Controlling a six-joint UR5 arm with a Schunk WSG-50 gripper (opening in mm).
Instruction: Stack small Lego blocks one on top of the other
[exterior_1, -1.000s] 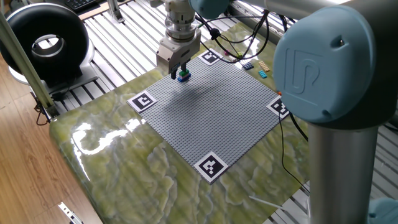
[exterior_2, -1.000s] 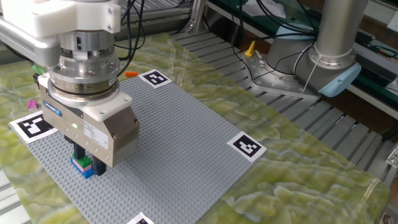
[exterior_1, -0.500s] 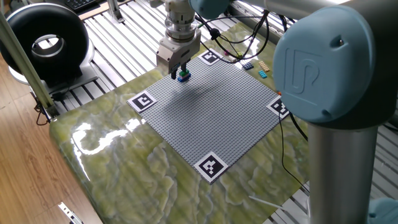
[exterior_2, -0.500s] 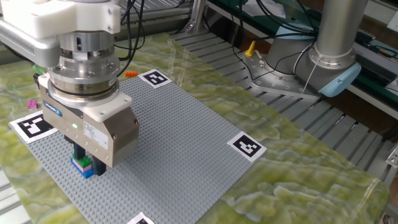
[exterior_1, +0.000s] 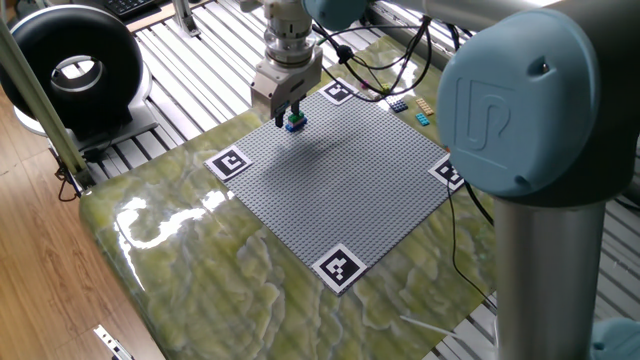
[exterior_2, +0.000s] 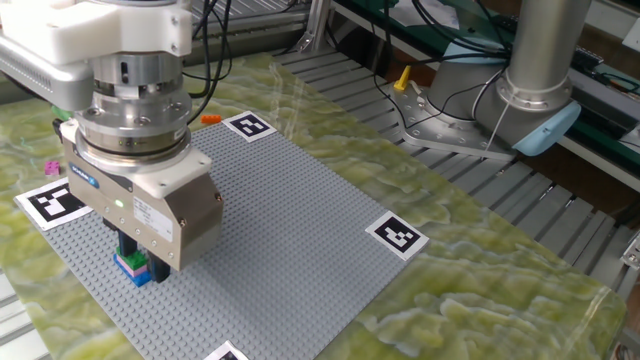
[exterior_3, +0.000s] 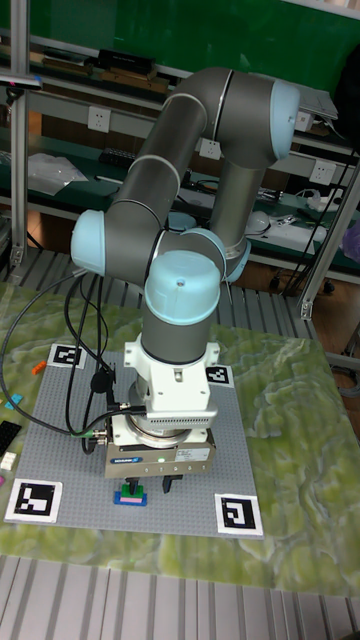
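On the near edge of the grey baseplate (exterior_2: 300, 220), as the other fixed view shows it, the gripper (exterior_2: 140, 262) stands low over a little stack of Lego blocks (exterior_2: 133, 266): blue at the bottom, then pink and green. Over the last second nothing has shifted; gripper and stack sit exactly as before. I judge the top block is being pressed home or is about to be let go. Whether the fingers clamp it I cannot tell. Farther off, beyond the baseplate's far edge, spare blocks (exterior_1: 412, 108) wait on the worktop (exterior_2: 480, 270).
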